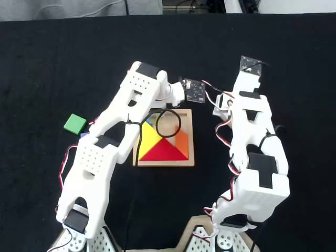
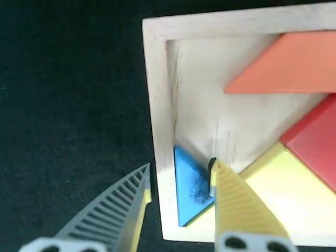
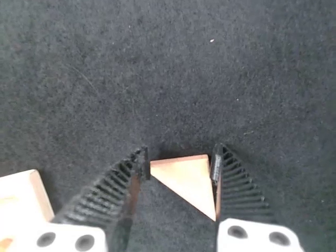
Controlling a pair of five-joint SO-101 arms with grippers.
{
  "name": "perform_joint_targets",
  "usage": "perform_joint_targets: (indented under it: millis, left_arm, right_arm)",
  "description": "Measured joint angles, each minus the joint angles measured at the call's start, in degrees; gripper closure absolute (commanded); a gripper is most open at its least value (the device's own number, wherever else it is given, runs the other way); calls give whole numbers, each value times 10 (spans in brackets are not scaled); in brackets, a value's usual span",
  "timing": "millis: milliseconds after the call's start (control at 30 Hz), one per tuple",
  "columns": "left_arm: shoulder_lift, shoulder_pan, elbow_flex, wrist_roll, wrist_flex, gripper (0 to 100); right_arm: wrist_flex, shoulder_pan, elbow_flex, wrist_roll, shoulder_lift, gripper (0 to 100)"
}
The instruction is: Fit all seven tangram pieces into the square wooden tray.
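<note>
The blue triangle (image 2: 191, 191) in the tray (image 2: 156, 94) is straddled by the spread left tool (image 2: 180, 166); a peach triangle (image 3: 190, 181) is seemingly pinched by the right tool (image 3: 179, 153).

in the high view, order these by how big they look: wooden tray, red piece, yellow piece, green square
1. wooden tray
2. red piece and yellow piece: they look about alike, and an arm covers part of the yellow one, so I won't rank them
3. green square

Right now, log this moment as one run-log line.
left gripper open, straddling tray wall and blue triangle | right gripper shut on pale triangle on black cloth | green square outside tray
</note>
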Motion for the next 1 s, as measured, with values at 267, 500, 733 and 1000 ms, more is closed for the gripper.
perform_joint_targets:
  millis: [267, 500, 733, 1000]
  left_arm:
    - [1, -1, -4, -1, 35, 812]
    - [1, -2, -14, -1, 77, 812]
    - [1, -2, -14, -1, 80, 812]
    - [8, -2, -99, 33, 127, 820]
  right_arm:
    - [0, 0, 0, 0, 0, 804]
    - [0, 0, 0, 0, 0, 804]
    - [0, 0, 0, 0, 0, 804]
    - [-3, 0, -5, 0, -1, 804]
